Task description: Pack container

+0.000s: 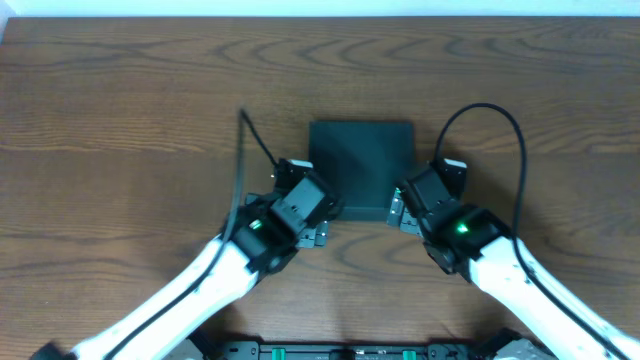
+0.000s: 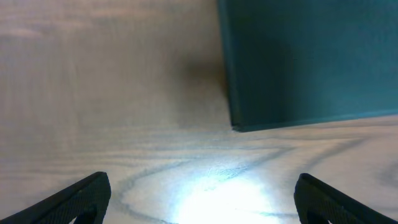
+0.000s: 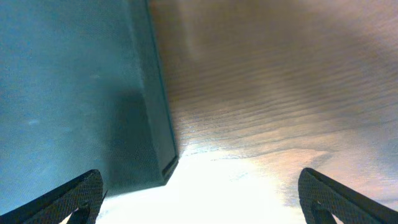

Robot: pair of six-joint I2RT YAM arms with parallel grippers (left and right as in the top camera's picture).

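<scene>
The container (image 1: 360,165) is a square dark teal-black box, lid shut, lying flat at the table's middle. My left gripper (image 1: 318,222) is at its near left corner, open and empty; in the left wrist view (image 2: 199,199) the box's corner (image 2: 298,62) lies ahead to the right. My right gripper (image 1: 400,212) is at its near right corner, open and empty; in the right wrist view (image 3: 199,196) the box's corner (image 3: 81,93) lies ahead to the left. No snack packets show.
The brown wood-grain table (image 1: 120,120) fills the view. Black cables (image 1: 250,135) loop from both arms near the box. A dark rail (image 1: 350,350) runs along the near edge.
</scene>
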